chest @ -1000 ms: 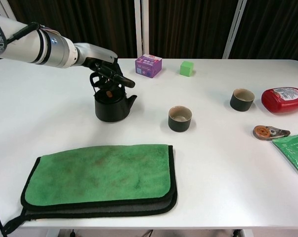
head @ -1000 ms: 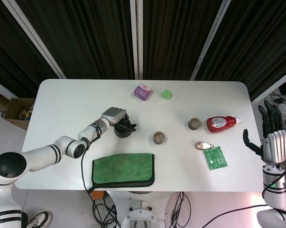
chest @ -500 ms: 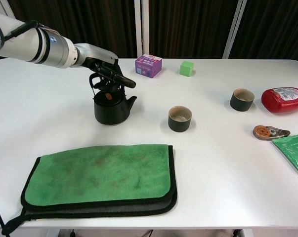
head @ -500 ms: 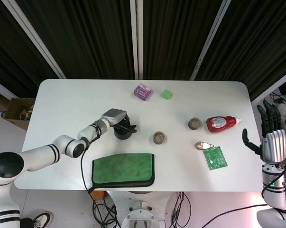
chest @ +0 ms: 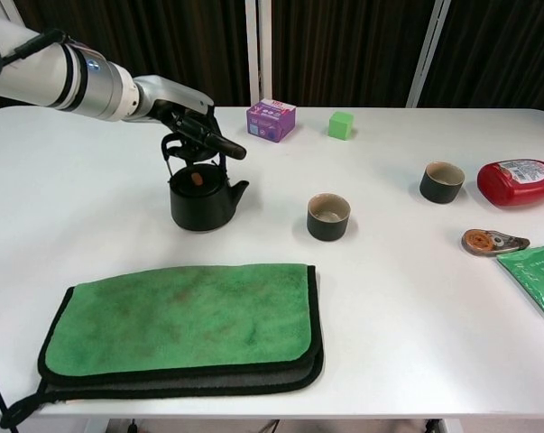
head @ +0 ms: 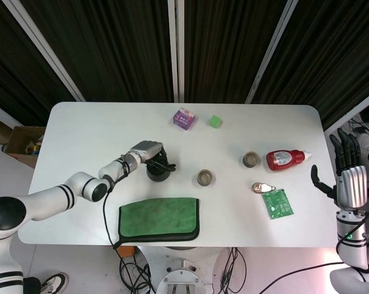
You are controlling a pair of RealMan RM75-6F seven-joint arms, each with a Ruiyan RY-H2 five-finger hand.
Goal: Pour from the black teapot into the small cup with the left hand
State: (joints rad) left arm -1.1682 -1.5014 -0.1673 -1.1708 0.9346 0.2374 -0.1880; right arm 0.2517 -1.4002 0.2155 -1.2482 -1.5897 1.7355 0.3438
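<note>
The black teapot [chest: 199,195] stands left of centre on the white table, spout toward the right; it also shows as the teapot [head: 157,171] in the head view. My left hand [chest: 192,126] is above it, fingers hooked around the raised wire handle [chest: 168,155]. In the head view this left hand [head: 146,149] covers part of the pot. A small dark cup [chest: 328,216] with a pale inside stands upright to the pot's right, apart from it, seen too as the cup [head: 204,177]. My right hand [head: 348,176] hangs beyond the table's right edge, fingers spread and holding nothing.
A folded green cloth [chest: 181,327] lies in front of the teapot. A second dark cup [chest: 442,181], a red bottle [chest: 520,181], a tape dispenser [chest: 493,241] and a green packet [chest: 535,278] sit at the right. A purple box [chest: 271,120] and a green cube [chest: 341,124] are at the back.
My left hand has risen slightly with the handle pulled upright. The teapot has shifted a little toward the near side. The right hand has barely moved.
</note>
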